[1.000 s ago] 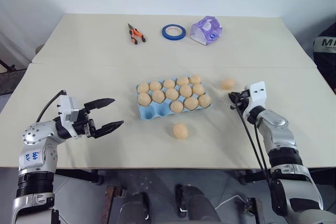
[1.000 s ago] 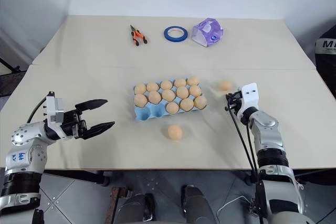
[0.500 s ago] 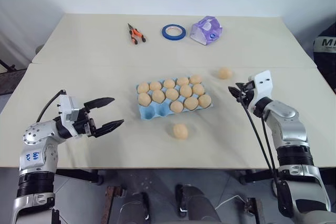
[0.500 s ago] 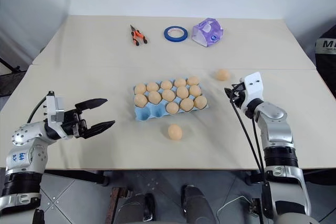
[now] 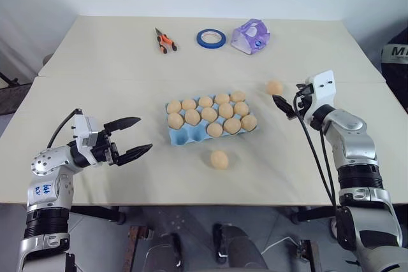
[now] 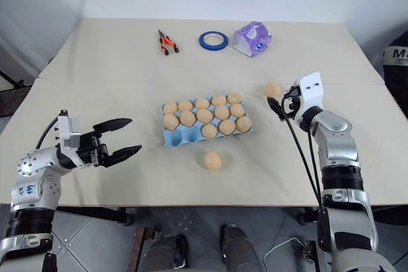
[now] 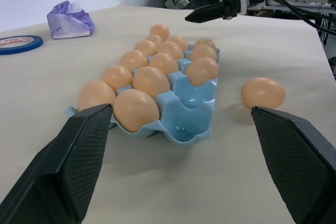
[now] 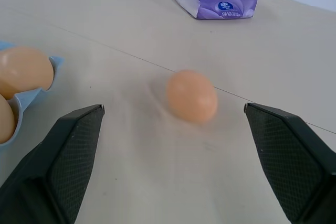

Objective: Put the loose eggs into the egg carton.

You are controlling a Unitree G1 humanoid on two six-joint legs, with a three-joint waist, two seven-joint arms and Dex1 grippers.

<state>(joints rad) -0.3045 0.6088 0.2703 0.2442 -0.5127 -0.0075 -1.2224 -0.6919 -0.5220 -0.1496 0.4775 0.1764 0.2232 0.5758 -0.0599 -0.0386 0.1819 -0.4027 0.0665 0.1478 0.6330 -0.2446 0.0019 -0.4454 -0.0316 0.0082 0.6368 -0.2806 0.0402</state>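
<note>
The light-blue egg carton (image 5: 188, 136) sits mid-table with eggs in most cups and bare cups at its near left corner. One loose egg (image 5: 219, 159) lies on the table just in front of it. Another loose egg (image 5: 274, 86) rests to the carton's right, blurred in the right wrist view (image 8: 191, 96). My right gripper (image 5: 288, 97) hovers open just right of that egg, nothing held, its jaws wide either side of it in the wrist view. My left gripper (image 5: 143, 134) stands open and empty to the carton's left, pointing at it.
Orange-handled pliers (image 5: 165, 41), a blue tape ring (image 5: 210, 38) and a purple-and-white packet (image 5: 250, 36) lie along the far side of the table. A seam crosses the tabletop behind the carton. A dark object (image 5: 395, 55) stands beyond the right edge.
My right gripper went from shut to wide open and lifted off the table. The egg beside it rolled toward the far side. The left arm stayed still.
</note>
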